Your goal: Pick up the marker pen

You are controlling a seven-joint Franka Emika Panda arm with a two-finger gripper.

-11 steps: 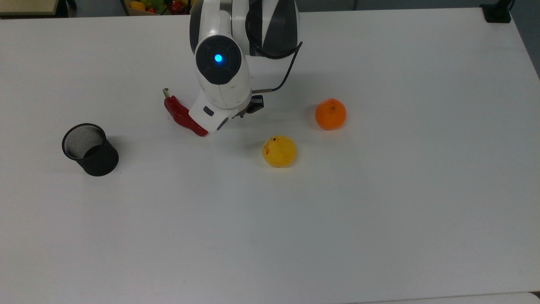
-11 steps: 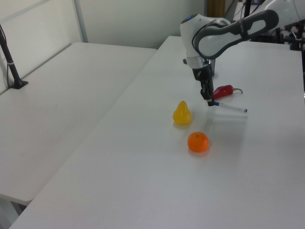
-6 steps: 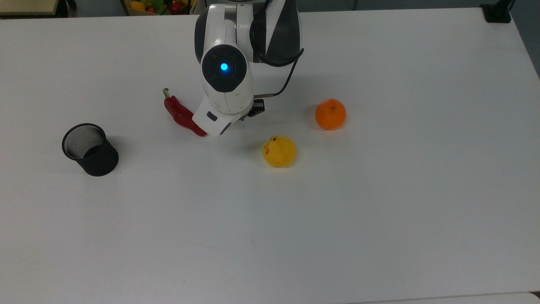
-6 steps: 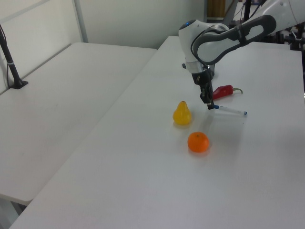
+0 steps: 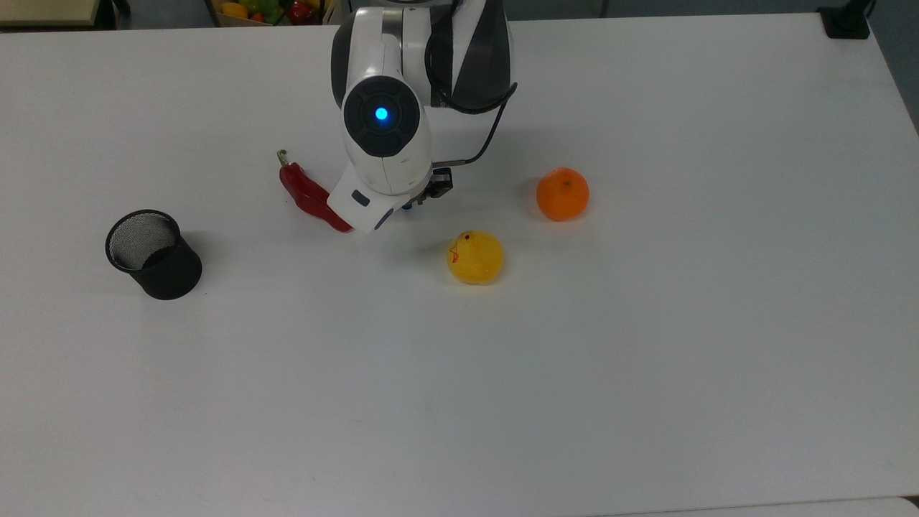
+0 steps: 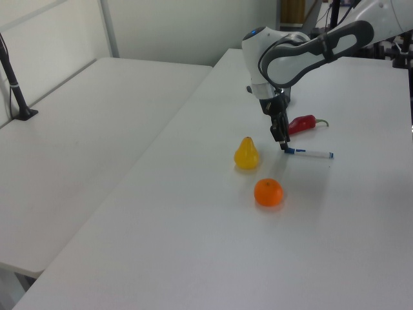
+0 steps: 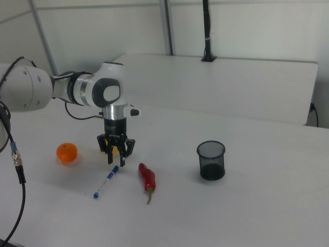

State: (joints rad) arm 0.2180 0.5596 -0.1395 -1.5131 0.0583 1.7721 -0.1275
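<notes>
– Right view, L to R: what's sitting on the white table (image 7: pixel 247 206)?

– Round orange fruit (image 7: pixel 67 152) is sitting furthest to the right view's left. Next, the robot's black two-finger gripper (image 7: pixel 116 160) is hanging pointed straight down, low over the tabletop. Then the slim white marker pen w/ blue cap (image 7: pixel 105 182), the red chilli pepper w/ green stem (image 7: pixel 148 179), and the black mesh pen cup (image 7: pixel 211 160), which is standing upright, well apart from the rest.

– Gripper state?

– Fingers are standing spread, w/ a clear gap between them, and they're gripping nothing. Tips are hovering just over the pen's capped end.

– So where's the pen lying, exactly?

– Flat on the table, slanting from the cap near the gripper down toward the right view's lower left. It's lying just beside the chilli, not touching it, and roughly between the chilli and the orange fruit.

– Left view agreeing?

– Yes. L to R there: a yellow pear-shaped toy fruit (image 6: pixel 246 154) is standing upright, the orange fruit is sitting near it, then the gripper is hanging at the pen's near end. The pen is stretching toward the left view's right w/ the chilli lying behind it.

– Top view?

– Arm is covering most of the pen; a bit of blue is peeking out beside the gripper. Can't tell more.
</notes>
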